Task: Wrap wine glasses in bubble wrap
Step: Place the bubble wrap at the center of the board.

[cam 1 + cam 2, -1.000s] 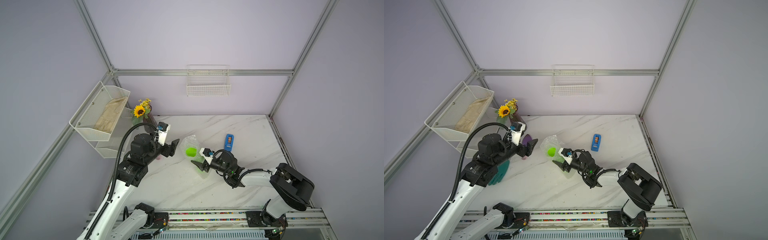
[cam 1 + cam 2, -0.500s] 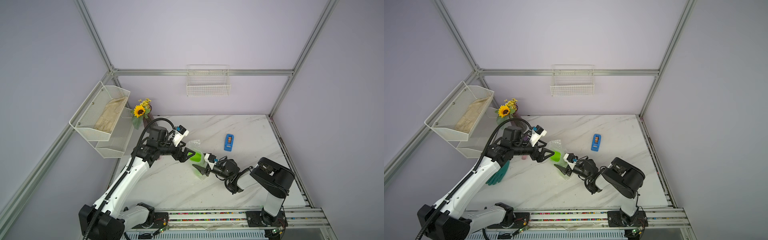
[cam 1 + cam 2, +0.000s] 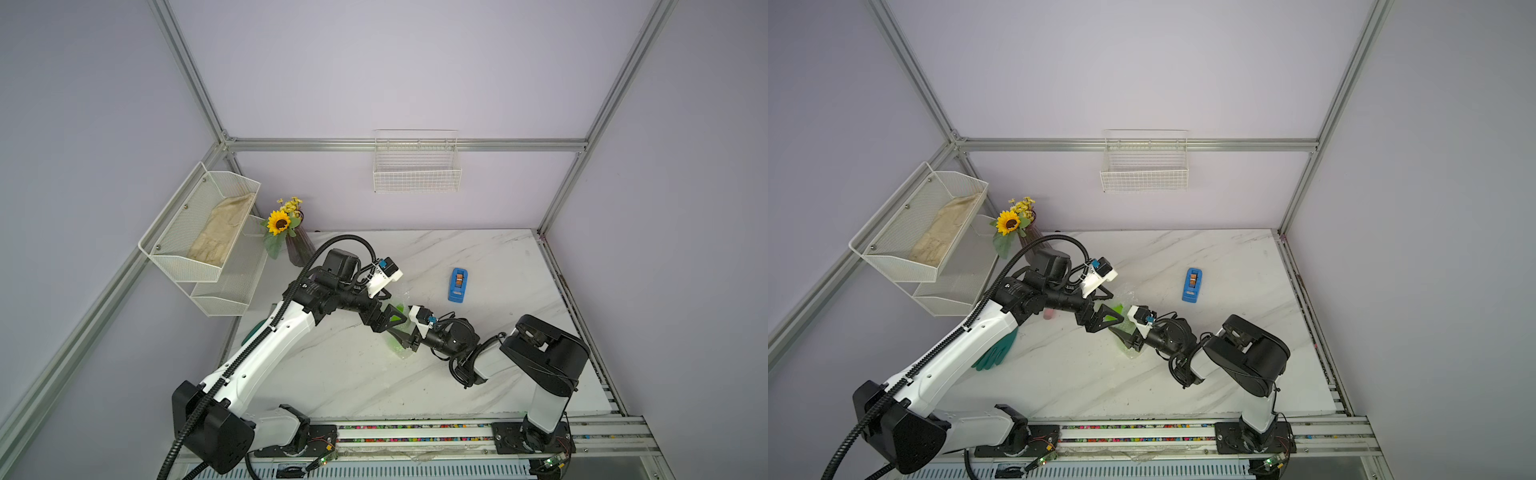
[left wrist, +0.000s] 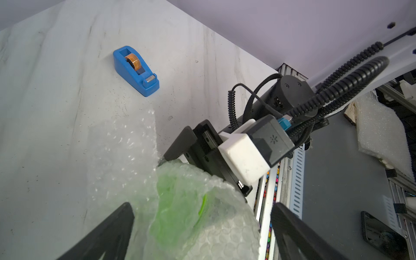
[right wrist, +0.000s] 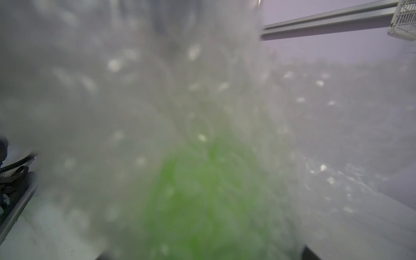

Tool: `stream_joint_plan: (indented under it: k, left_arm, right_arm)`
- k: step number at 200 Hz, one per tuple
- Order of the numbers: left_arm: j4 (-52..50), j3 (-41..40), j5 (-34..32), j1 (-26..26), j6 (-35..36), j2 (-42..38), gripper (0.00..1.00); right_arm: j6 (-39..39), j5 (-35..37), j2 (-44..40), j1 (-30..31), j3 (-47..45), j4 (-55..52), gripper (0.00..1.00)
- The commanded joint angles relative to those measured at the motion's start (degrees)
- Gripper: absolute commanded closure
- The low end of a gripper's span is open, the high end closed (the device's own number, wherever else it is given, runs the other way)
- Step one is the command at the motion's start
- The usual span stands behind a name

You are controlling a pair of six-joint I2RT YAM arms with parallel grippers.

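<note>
Left pincer (image 4: 201,204) wide astride goblet (image 4: 177,202) in bubble wrap (image 4: 121,157), right pincer (image 3: 402,338) tight on it; beige cloth (image 3: 220,237) in side basket (image 3: 187,269).

The bubble wrap (image 4: 126,157) is clear, crinkly plastic film with shiny glints on the bubbles, and the goblet (image 4: 177,202) under it looks like translucent lime-green plastic (hazy through the film). The table (image 4: 56,101) is a smooth, fairly matt white marble-look top with grey veins. The tape dispenser (image 4: 127,73) is smooth blue plastic with a slight sheen, and the wall basket (image 3: 417,180) is white-coated wire next to bare brushed-metal frame rails (image 3: 311,144).
</note>
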Motion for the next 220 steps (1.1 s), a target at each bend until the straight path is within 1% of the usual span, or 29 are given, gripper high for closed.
stream_joint_plan:
  k: [1,17,49,64,83,97,102,122,139,156,163,174,186,202,220]
  left_arm:
    - [-2.6,2.9,-2.5,-1.2,3.0,1.2,0.08]
    - [-3.2,3.5,-4.3,-1.2,3.6,1.9,0.16]
    - [-3.9,5.4,-7.9,-1.2,4.0,3.3,0.44]
    - [-3.9,6.0,-8.9,-1.2,4.0,3.9,0.49]
    - [-4.1,6.8,-10.6,-1.3,4.0,5.1,0.61]
    - [-4.8,7.7,-10.3,-1.2,4.0,5.7,0.69]
    - [-5.0,8.0,-10.1,-1.3,4.0,7.9,0.72]
    - [-5.7,9.0,-10.4,-1.5,3.9,10.4,0.84]
    - [-6.5,9.9,-11.3,-1.9,3.9,12.6,0.90]
    - [-7.9,11.2,-12.0,-2.6,4.1,15.1,0.93]
    - [-8.7,11.8,-12.4,-3.0,4.3,16.1,0.93]
    - [-10.0,12.6,-13.5,-3.6,4.8,17.8,0.94]
    - [-11.5,13.6,-14.5,-4.1,5.2,19.7,0.95]
    - [-13.9,15.1,-16.0,-4.6,5.5,22.3,0.96]
    - [-15.2,16.0,-17.9,-5.6,6.1,24.2,0.97]
  right_arm:
    - [0.9,0.5,-0.9,0.1,1.1,1.3,0.46]
    - [0.6,0.5,-1.1,0.2,0.9,1.0,0.46]
    - [-0.5,-0.4,-1.4,0.1,0.7,-0.3,0.47]
    - [-1.2,-1.1,-1.5,0.1,0.4,-0.5,0.48]
    - [-1.6,-1.8,-1.3,0.2,-0.2,0.1,0.48]
    - [-1.6,-1.9,-1.1,0.1,-0.4,0.2,0.48]
    - [-1.6,-1.9,-0.9,0.2,-0.5,0.4,0.48]
    - [-1.2,-1.6,-0.4,0.1,-0.9,2.1,0.48]
    - [-1.1,-1.3,-0.5,0.2,-1.1,2.3,0.47]
    - [-0.6,-1.1,-0.7,0.2,-1.6,2.7,0.44]
    - [-0.5,-0.8,-0.9,0.2,-1.8,2.9,0.39]
    - [-0.2,0.0,-1.5,0.2,-2.4,3.3,0.25]
    - [-0.4,1.4,-3.1,0.1,-3.4,3.0,0.15]
    - [-0.7,4.0,-6.6,0.1,-4.9,1.1,0.09]
    - [-1.4,6.6,-12.4,0.2,-7.2,-3.0,0.08]
